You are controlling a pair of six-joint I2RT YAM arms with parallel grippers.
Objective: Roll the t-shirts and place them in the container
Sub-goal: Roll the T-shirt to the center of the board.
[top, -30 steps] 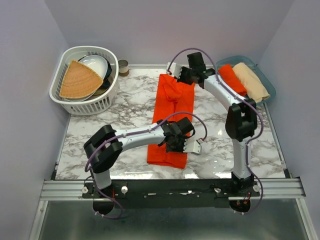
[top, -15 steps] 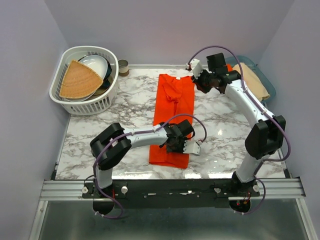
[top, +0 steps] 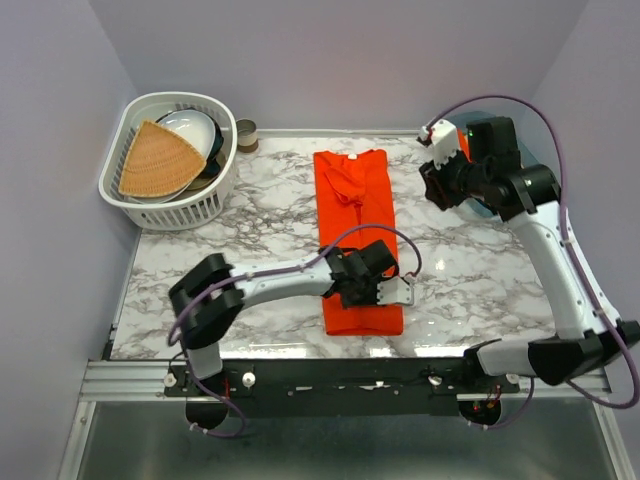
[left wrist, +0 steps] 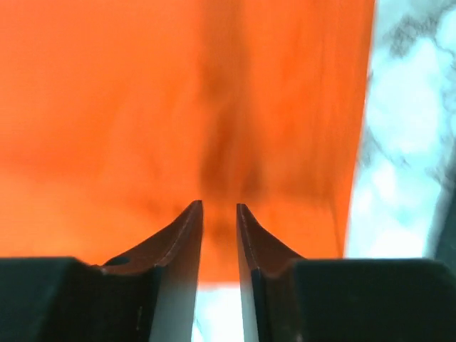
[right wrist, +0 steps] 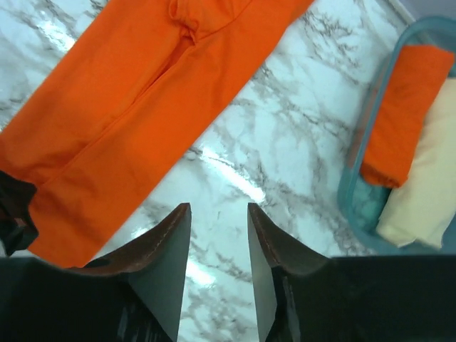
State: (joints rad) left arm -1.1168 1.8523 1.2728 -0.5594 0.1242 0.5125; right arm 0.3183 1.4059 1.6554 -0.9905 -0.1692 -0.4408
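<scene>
One orange-red t-shirt (top: 356, 230) lies folded into a long strip down the middle of the marble table (top: 250, 250), collar end far, hem end near. My left gripper (top: 380, 290) hovers low over the hem end. In the left wrist view its fingers (left wrist: 219, 205) stand a narrow gap apart, with nothing pinched and the orange cloth (left wrist: 142, 107) beyond them. My right gripper (top: 438, 168) is raised to the right of the collar end. It is open over bare marble (right wrist: 219, 206), apart from the shirt (right wrist: 135, 107). A second orange t-shirt (right wrist: 402, 114) lies rolled in the teal bin (right wrist: 354, 182).
A beige rolled cloth (right wrist: 427, 192) lies beside the rolled shirt in the bin at the back right. A white basket (top: 215, 195) at the back left holds a tan woven mat (top: 155, 160) and bowls (top: 195, 130). A small jar (top: 246, 133) stands next to the basket.
The shirt's hem end has shifted right, so the strip lies straighter. My right gripper let go of the collar end and swung away right. Both grippers' jaws have parted.
</scene>
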